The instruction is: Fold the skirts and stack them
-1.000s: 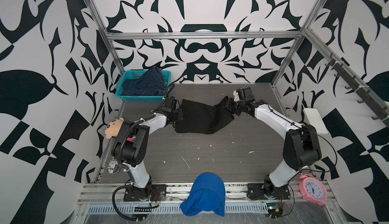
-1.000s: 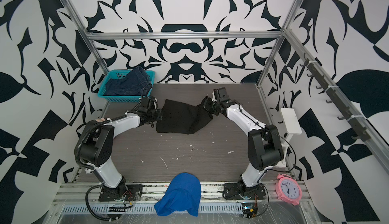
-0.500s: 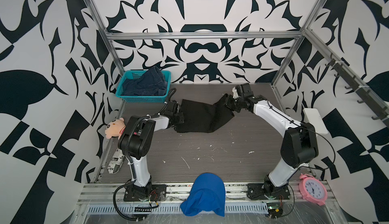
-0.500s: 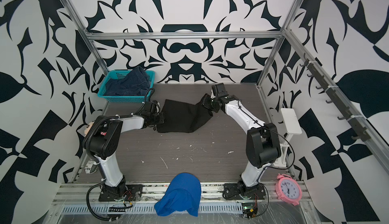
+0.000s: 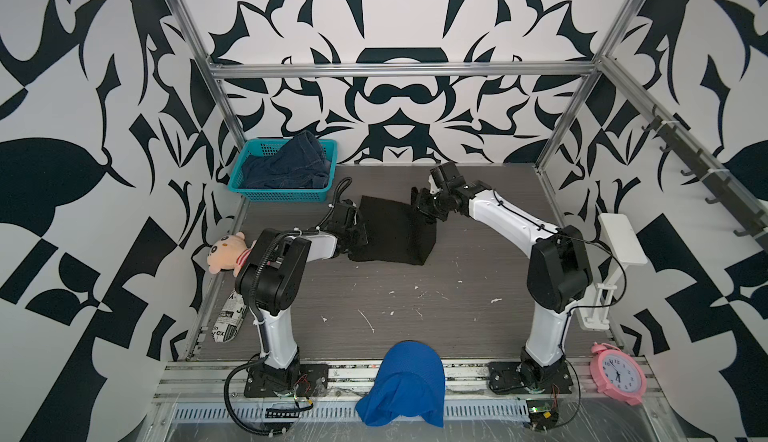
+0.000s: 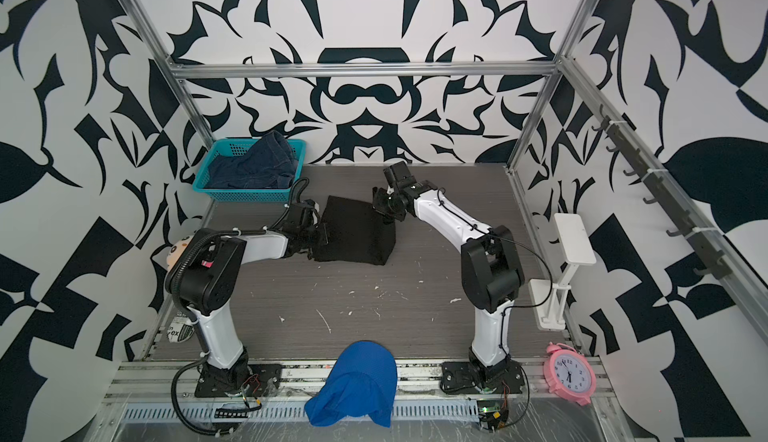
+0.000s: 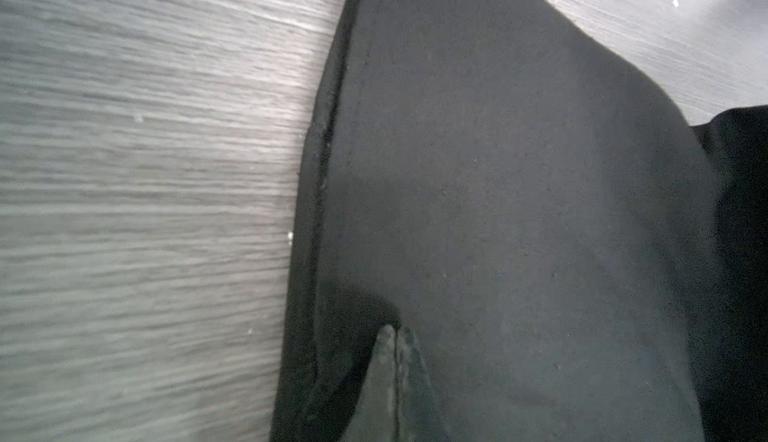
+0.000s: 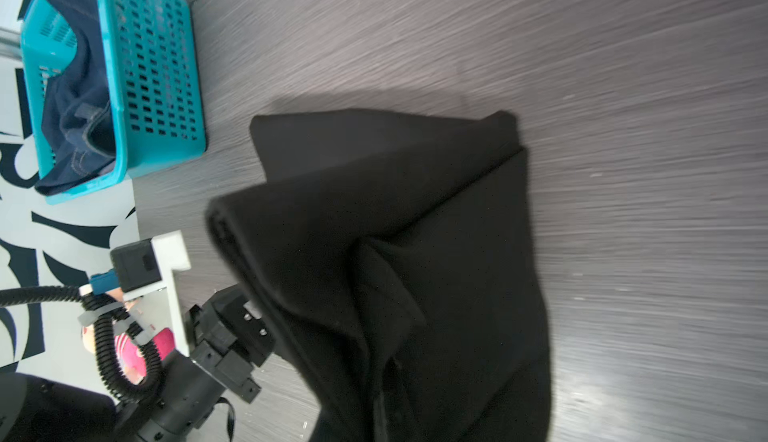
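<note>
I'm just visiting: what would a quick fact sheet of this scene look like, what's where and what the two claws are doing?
black skirt: partly folded, on the table
left gripper: shut on the black skirt's left edge
right gripper: shut on its far right corner
denim skirt: heaped in the teal basket, far left corner
blue mesh cloth: draped over the front edge

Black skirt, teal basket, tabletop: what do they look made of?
The plain black skirt: soft matte cloth, woven or knit unclear; it drapes in folds without sheen, and a stitched hem shows in the left wrist view. The teal perforated basket: moulded plastic, smooth, with regular rectangular holes. The grey tabletop: wood-grain finish, probably laminate; streaked grain with white flecks.
</note>
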Robot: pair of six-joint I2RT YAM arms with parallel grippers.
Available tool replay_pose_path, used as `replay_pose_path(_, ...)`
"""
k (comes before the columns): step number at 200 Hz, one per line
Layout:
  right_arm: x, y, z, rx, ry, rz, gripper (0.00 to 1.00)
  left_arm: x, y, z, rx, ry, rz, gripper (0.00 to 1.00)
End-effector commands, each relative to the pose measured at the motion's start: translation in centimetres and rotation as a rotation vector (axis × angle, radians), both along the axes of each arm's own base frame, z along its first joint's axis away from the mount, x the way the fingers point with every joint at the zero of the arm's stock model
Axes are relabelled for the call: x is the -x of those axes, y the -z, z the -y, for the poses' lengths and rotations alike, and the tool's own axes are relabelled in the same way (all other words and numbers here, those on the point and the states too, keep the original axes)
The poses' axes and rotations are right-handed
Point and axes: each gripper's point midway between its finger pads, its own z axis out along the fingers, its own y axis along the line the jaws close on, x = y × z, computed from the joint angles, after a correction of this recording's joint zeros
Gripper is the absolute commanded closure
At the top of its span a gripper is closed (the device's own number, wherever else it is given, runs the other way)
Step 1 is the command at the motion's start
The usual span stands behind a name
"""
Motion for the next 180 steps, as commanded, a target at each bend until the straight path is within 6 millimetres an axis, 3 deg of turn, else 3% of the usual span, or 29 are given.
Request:
replay_pose_path(1,-1.0,-3.3,-2.7,-0.057,-0.001,0.070,1.00,1.9,2.5,0.2,0.008,0.009,-0.078,1.00)
replay_pose_path(57,-1.6,-2.6,-8.0,-0.086,-0.031,0.068,1.00,2.1,2.6,0.7,0.025,0.018,-0.073,1.00)
replay_pose_path(125,-2.5,0.0,-11.4,-0.093,-0.023,0.055,1.00,2.3,1.9,0.7,0.038,0.010,-0.056,1.00)
replay_pose_path(149,-2.7,1.0,-11.3,-0.077,-0.018,0.048,1.00,2.5,-0.6,0.3,0.050,-0.006,-0.010,0.88)
replay_pose_path(180,-2.9,1.1,-10.6,-0.045,-0.006,0.066,1.00,3.6,-6.6,-0.8,0.072,-0.034,0.092,0.73)
